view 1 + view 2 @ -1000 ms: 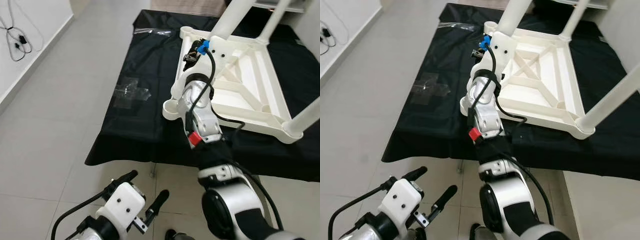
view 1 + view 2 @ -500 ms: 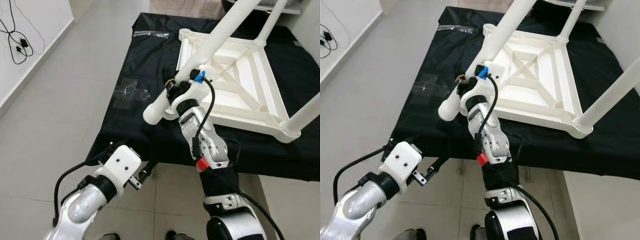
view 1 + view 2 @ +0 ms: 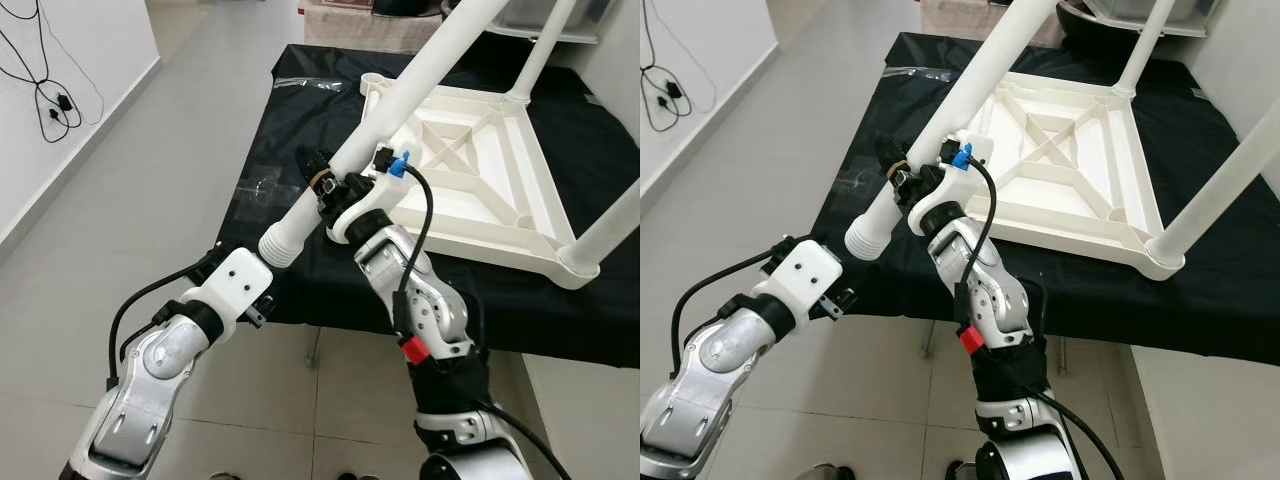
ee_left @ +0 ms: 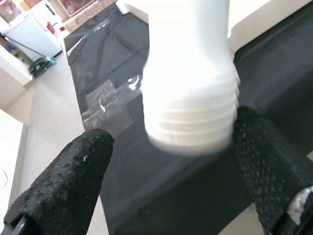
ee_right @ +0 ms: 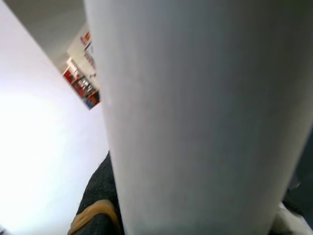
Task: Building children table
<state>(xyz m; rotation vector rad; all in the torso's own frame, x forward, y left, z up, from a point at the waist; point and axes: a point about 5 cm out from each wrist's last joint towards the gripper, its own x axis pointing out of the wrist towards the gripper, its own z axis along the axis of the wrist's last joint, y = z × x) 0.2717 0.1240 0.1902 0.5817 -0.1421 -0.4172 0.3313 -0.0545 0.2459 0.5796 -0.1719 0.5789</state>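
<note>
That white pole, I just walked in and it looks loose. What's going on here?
The right tool is shut on a white table leg, holding it tilted with its threaded end low. The left tool is open, its fingers either side of that end, not gripping. The upturned table lies on a black cloth, other legs fitted.

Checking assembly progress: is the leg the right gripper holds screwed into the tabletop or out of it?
Out. The white leg is tilted in the right gripper, its threaded end bare, off the tabletop.
</note>
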